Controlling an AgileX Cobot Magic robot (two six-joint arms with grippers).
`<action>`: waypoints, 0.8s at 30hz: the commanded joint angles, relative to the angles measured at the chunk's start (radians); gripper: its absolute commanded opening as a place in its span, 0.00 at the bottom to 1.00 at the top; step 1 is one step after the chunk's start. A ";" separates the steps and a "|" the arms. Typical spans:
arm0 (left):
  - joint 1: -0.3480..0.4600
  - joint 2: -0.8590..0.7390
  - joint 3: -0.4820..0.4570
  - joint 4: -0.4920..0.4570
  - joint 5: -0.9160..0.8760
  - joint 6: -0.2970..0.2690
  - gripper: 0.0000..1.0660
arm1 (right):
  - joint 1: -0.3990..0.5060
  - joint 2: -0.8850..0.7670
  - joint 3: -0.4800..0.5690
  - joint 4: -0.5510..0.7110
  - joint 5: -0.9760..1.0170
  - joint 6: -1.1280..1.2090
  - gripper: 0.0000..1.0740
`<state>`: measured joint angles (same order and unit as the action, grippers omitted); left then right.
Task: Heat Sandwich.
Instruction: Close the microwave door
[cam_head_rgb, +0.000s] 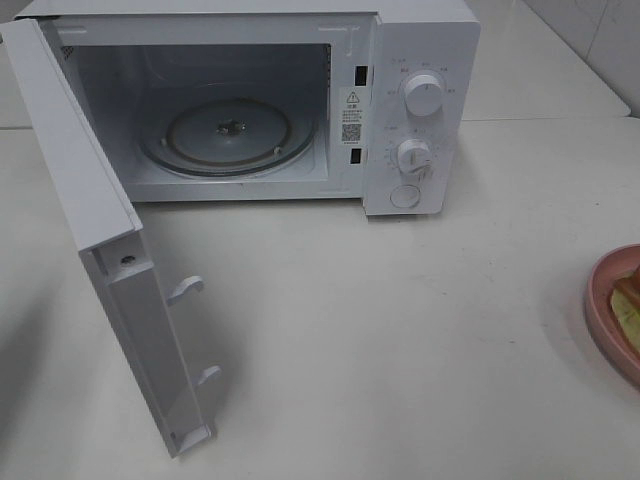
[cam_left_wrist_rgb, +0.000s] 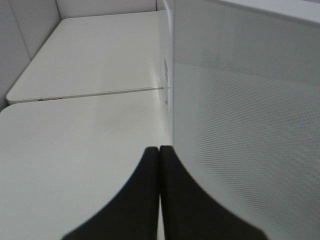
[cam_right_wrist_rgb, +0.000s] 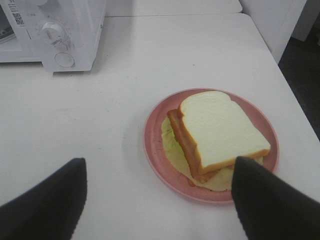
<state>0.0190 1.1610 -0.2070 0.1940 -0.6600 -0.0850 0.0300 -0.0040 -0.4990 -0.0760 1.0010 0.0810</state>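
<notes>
1. Nearest on the left of the table, the microwave door stands swung wide toward the front; the left claw, its fingers pressed together on nothing, sits just beside the door's outer face in its own wrist view.
2. On the right side of the table, the sandwich lies on a pink plate, white bread on top with reddish and pale green layers showing at the edge; from the high view only a sliver of plate shows at the right border.
3. Above and just short of that plate, the right claw hangs with its fingers spread wide, holding nothing, one finger over the plate's near rim.
4. Farther back, the microwave shows a bare glass turntable in its cavity.
5. Judgement: the door-opening step looks finished, and picking up the food is in hand. The next move likely calls for lowering the right claw, closing on the plate's rim or the sandwich, then carrying it left and far into the cavity without tipping the layers.
</notes>
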 joint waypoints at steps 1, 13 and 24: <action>-0.006 0.057 -0.009 0.126 -0.121 -0.071 0.00 | -0.007 -0.027 0.001 0.002 -0.005 -0.009 0.71; -0.018 0.211 -0.041 0.335 -0.333 -0.160 0.00 | -0.007 -0.027 0.001 0.002 -0.005 -0.009 0.71; -0.187 0.211 -0.041 0.154 -0.317 -0.073 0.00 | -0.007 -0.027 0.001 0.002 -0.005 -0.009 0.71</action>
<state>-0.1580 1.3710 -0.2390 0.3770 -0.9690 -0.1650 0.0300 -0.0040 -0.4990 -0.0760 1.0010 0.0810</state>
